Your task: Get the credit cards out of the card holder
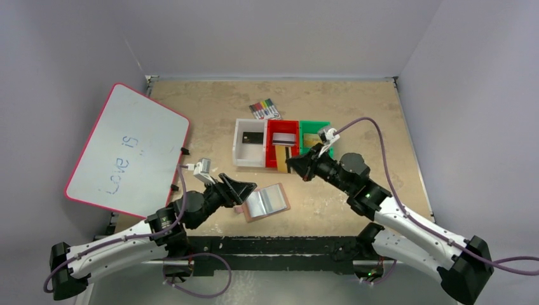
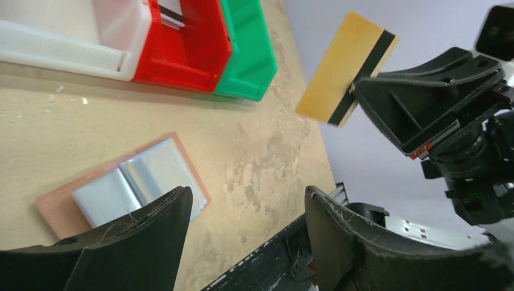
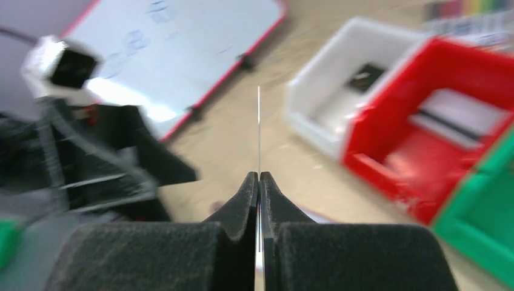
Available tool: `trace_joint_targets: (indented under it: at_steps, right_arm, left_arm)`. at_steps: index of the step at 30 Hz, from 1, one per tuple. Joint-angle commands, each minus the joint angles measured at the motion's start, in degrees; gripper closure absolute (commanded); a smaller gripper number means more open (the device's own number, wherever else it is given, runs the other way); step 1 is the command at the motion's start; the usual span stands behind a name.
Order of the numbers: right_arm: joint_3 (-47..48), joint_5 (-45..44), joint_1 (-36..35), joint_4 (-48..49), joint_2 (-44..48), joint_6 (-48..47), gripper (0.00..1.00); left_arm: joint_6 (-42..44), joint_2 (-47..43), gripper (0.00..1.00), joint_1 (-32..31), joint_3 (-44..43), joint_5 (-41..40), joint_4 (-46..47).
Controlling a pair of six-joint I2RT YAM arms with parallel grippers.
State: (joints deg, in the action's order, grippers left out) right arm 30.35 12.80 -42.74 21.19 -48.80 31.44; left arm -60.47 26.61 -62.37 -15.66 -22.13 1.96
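The tan card holder lies open on the table, its two clear pockets facing up; it also shows in the left wrist view. My left gripper is open and empty, just left of and over the holder's left edge. My right gripper is shut on a gold credit card with a dark stripe. It holds the card in the air in front of the red bin. The card shows flat in the left wrist view and edge-on in the right wrist view.
A white bin holds a black card. A red bin holds a silver-grey card. A green bin stands to its right. A marker pack lies behind them and a red-rimmed whiteboard at the left.
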Motion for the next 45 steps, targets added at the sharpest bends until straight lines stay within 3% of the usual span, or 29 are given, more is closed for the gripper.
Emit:
trace_joint_targets:
  at_steps: [1,6,11,15,28,45]
  right_arm:
    - [3.8,-24.0,0.0,-8.8,1.3,-24.2,1.0]
    - [8.3,-28.6,0.0,-13.7,-5.3,-49.9,1.0]
    - [11.6,-36.0,0.0,-14.7,-13.1,-62.7,1.0]
    - [12.3,-34.3,0.7,-14.9,-18.2,-73.0,1.0]
    - [14.0,-23.6,7.8,-14.3,-23.0,-82.5,1.0]
    - [15.5,-19.8,12.5,-15.1,-26.7,-89.2,1.0]
  left_arm:
    - [-0.4,-0.7,0.32,0.0,-3.5,-4.7,-6.8]
    - [0.3,1.6,0.31,0.0,-5.5,-4.7,-10.5]
    - [1.3,3.7,0.27,0.0,-8.1,-5.1,-14.8]
    - [1.3,4.5,0.23,0.0,-8.9,-5.7,-18.0]
    - [3.4,4.9,0.2,0.0,-12.0,-8.4,-25.8]
    - [4.4,2.6,0.21,0.0,-12.6,-8.5,-27.6]
